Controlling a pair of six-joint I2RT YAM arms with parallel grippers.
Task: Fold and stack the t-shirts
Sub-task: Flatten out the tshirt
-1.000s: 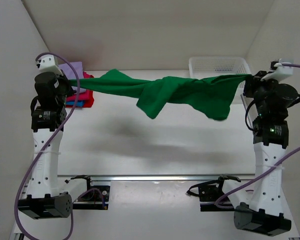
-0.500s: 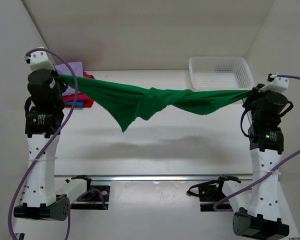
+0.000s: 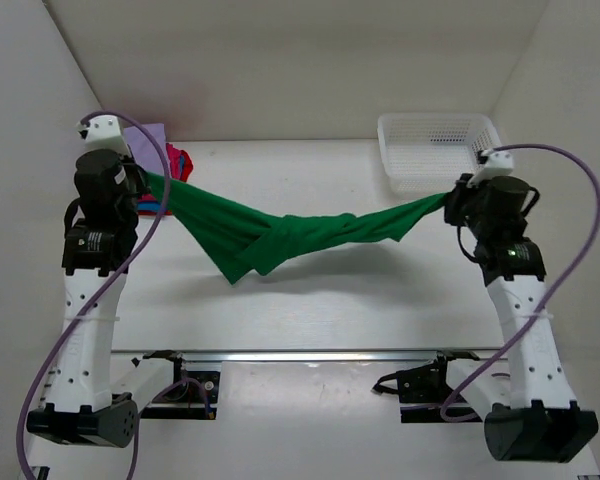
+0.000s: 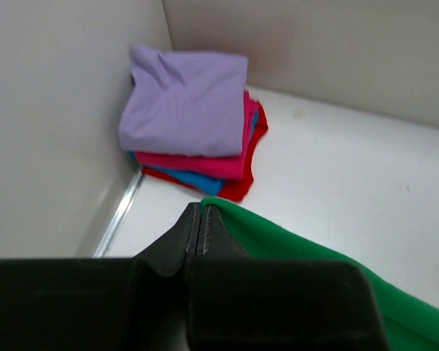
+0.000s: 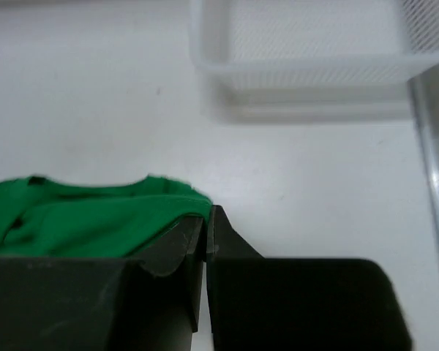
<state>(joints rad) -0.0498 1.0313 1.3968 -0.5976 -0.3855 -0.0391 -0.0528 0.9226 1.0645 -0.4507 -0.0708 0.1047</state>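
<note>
- White worktop (image 3: 360,300) spreads below both arms.
- Left hand (image 4: 202,216) and right hand (image 5: 206,219) each clamp tight on one end of the green t-shirt (image 3: 280,235), hanging twisted between them.
- Folded t-shirts (image 4: 186,110) sit stacked far left; basket (image 5: 307,73) far right.

The top view looks down from six o'clock. Wrist views sit close behind the left end effector (image 4: 203,213) and right end effector (image 5: 206,218); all share the green t-shirt (image 3: 300,234).
</note>
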